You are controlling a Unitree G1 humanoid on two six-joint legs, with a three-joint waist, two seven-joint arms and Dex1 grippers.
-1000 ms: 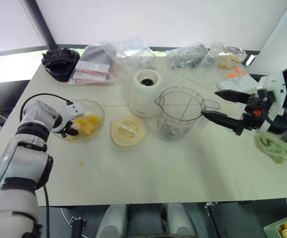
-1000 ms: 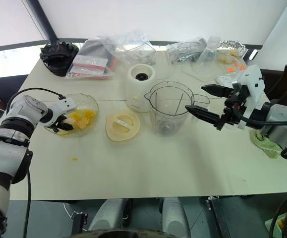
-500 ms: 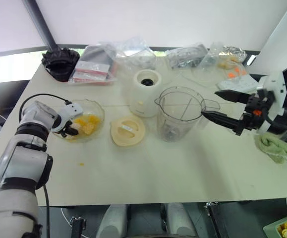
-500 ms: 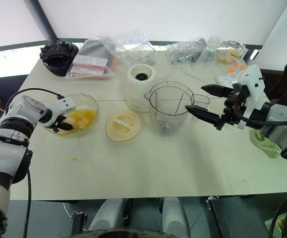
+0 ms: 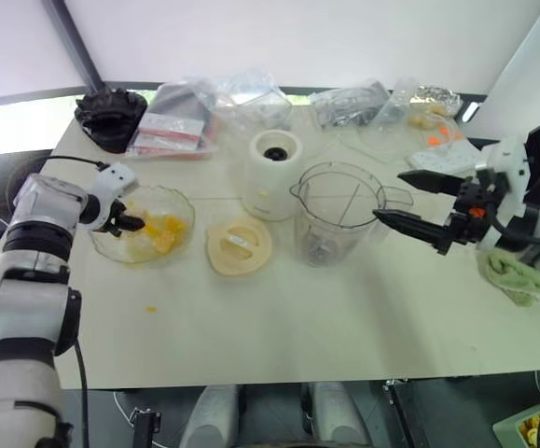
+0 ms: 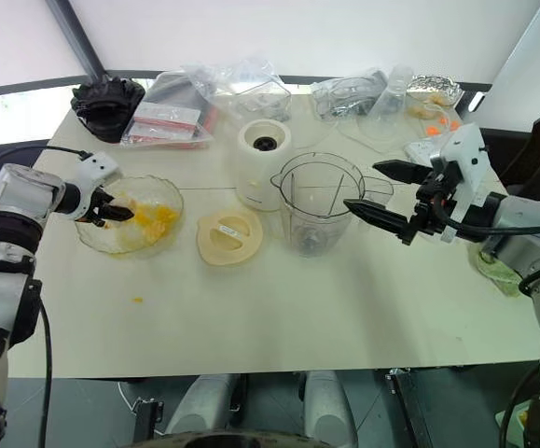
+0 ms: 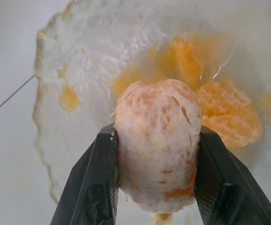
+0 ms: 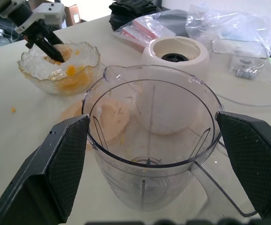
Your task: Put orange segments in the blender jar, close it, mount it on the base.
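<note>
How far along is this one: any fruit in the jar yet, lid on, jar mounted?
Early. The blender jar looks empty, only its blade at the bottom. In hand: the left gripper is shut on an orange segment above the glass dish, where more pieces lie. The right gripper is open beside the jar. Left: loading, fitting the lid, mounting on the base.
</note>
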